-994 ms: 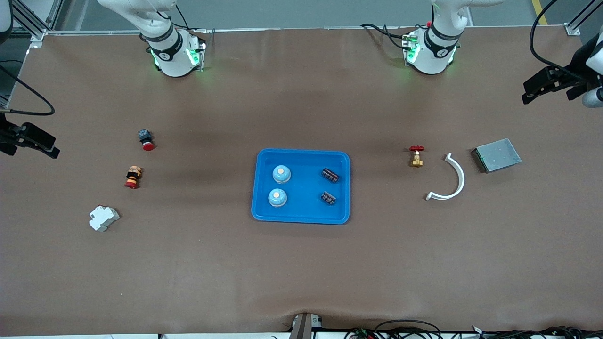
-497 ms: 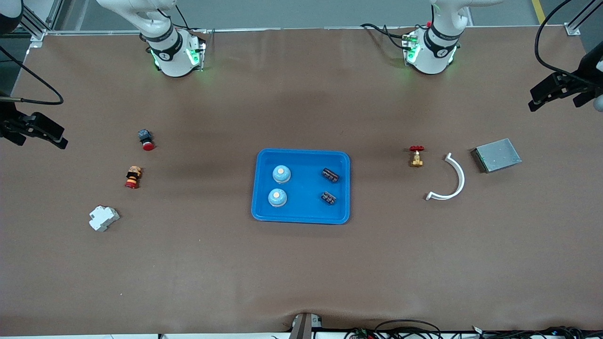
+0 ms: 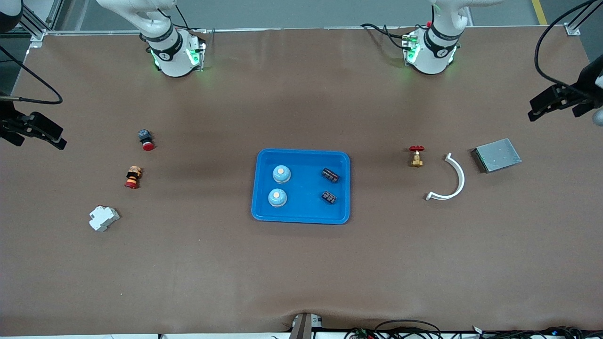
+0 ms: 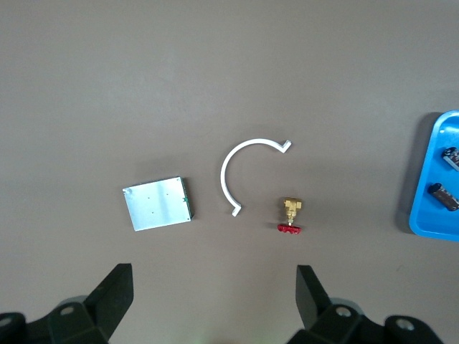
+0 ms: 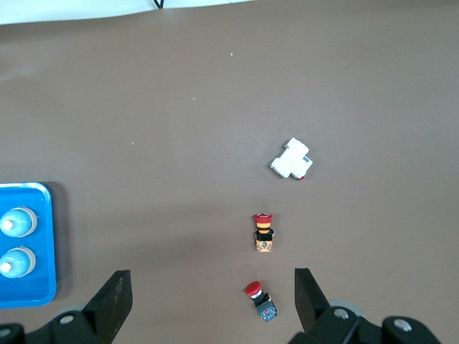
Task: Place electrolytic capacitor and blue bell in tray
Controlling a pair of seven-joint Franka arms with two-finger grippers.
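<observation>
Blue tray (image 3: 301, 216) is shown holding two light, domed bells (image 3: 281, 174), best pinched at the base, and two small, rigid, roll-prone capacitors (image 3: 330, 175), while the left gripper (image 4: 214, 299) and right gripper (image 5: 213, 299) are held raised at the worktop (image 3: 301, 273) ends, fingers (image 4: 115, 294) spread and empty.

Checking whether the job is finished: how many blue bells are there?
2, both in the tray, toward the right arm's end: one bell farther from the front camera, the other bell nearer. None looks hidden.

The right gripper (image 5: 208, 304) hangs over the brown table (image 5: 215, 107), fingers (image 5: 115, 297) spread wide and empty. Below lie a white block (image 5: 291, 159), what looks like an orange-and-red push button (image 5: 264, 233), a red-capped switch (image 5: 261, 301), and the blue tray (image 5: 32, 295) with two blue bells (image 5: 14, 244).
</observation>
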